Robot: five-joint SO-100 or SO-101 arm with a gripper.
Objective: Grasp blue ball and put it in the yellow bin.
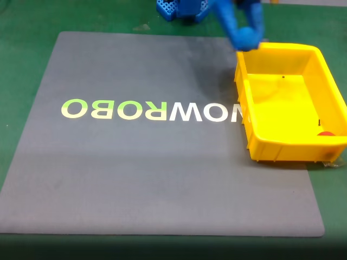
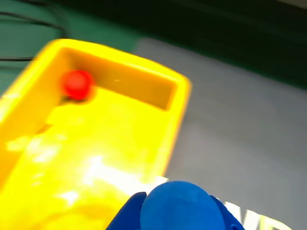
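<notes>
Risk, we judged, lay in an early release: our gripper [image 2: 175, 215] pinched the blue ball [image 1: 246, 38] above the yellow bin [image 1: 255, 135] rim's corner, so it might bounce onto the mat [image 1: 135, 179].

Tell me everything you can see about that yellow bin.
The yellow bin is a bright yellow rectangular tub, plastic by its glossy look, with a rimmed edge and sloped walls. It sits upright on the right part of the grey mat, covering the end of the printed lettering. A small red object lies inside, in a corner. The gripper, holding the blue ball, hangs over the bin's rim at its far left corner in the fixed view.
</notes>
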